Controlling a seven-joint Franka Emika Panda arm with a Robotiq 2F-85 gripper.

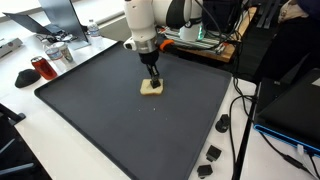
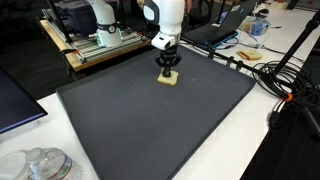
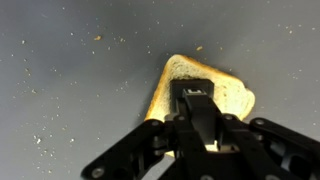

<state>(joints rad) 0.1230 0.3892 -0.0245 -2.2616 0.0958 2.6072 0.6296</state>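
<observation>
Closest to the lens is the black two-finger metal gripper (image 3: 195, 97), coming up from the bottom of the wrist view. Its fingers look drawn together with most likely part of the slice between them. The tips sit at or just above the pale slice of toasted bread with a browned crust (image 3: 232, 98), centre-right of that frame. We can't tell for sure if they're actually touching it. In both exterior views the slice (image 1: 152, 89) lies flat, upper middle of the dark grey rubbery mat (image 1: 120, 130), with the gripper (image 2: 169, 68) straight above it.

Our take on doing this bit well: a flat slice gives closed fingers nothing to bite. We'd spread them wide and come down on either side of a narrow stretch of crust. Be gentle, because toast crumbles and the mat looks grippy enough to drag it. Slow descent, wrist vertical.

Further back, upper left in an exterior view, a red cylindrical can (image 1: 40, 68) sits well apart, no bother.
</observation>
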